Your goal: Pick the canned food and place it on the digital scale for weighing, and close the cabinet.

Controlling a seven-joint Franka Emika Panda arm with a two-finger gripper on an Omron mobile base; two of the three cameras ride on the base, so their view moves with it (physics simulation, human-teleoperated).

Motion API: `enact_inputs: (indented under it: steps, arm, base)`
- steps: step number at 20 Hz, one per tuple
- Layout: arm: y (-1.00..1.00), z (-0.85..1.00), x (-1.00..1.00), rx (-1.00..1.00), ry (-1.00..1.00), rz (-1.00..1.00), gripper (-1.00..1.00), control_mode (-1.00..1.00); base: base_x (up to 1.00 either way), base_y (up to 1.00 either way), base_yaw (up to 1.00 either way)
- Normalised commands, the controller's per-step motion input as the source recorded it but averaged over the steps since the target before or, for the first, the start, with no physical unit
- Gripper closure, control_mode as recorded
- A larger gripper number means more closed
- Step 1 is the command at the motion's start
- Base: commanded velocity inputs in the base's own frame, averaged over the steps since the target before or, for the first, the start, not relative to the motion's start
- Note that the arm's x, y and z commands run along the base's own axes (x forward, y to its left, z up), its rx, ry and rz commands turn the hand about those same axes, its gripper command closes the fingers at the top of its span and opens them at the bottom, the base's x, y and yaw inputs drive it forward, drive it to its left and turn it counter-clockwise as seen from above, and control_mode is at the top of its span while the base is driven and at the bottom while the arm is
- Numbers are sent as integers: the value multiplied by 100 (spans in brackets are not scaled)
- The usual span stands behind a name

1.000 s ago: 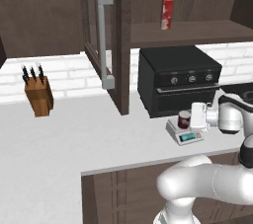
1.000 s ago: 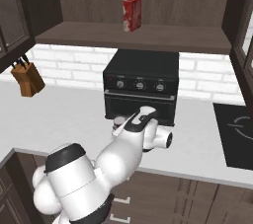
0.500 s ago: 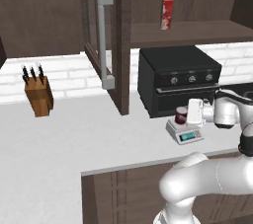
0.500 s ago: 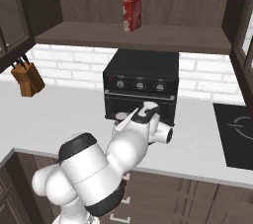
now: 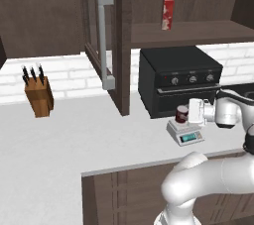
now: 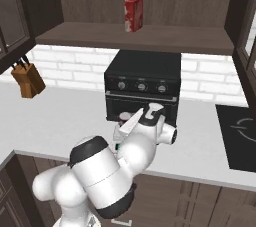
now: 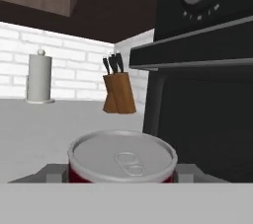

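Note:
The canned food (image 5: 182, 114), a short dark-red can with a silvery top, stands upright on the digital scale (image 5: 185, 133) in front of the black oven. My gripper (image 5: 189, 112) sits level with the can at its right side; its fingers are on both sides of the can. In the hand view the canned food (image 7: 122, 161) is very close, between my gripper's fingers. The cabinet door (image 5: 100, 45) with its grey bar handle (image 5: 105, 37) stands swung open over the counter.
A black oven (image 5: 179, 78) stands right behind the scale. A red-and-white box (image 5: 167, 13) is on the shelf above. A knife block (image 5: 39, 94) sits at the back left, a paper towel roll (image 7: 39, 77) farther off. A cooktop (image 6: 241, 136) lies to the right.
My hand has shifted a little left and up beside the can, and the arm's elbow has swung. The can remains on the scale and the cabinet door has not moved.

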Motion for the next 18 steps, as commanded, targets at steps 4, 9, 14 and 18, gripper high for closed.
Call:
enact_inputs:
  steps: [4,9,14,18]
  arm:
    - [-9,1,-8,0,0,-1,-100,-100]
    - [-7,10,-33,0,0,0,-100,-100]
    - [-24,25,-39,0,-2,-1,-100,-100]
    - [-40,47,-62,0,-27,-2,-100,-100]
  base:
    - [0,0,0]
    - [0,0,0]
    - [0,0,0]
    - [0,0,0]
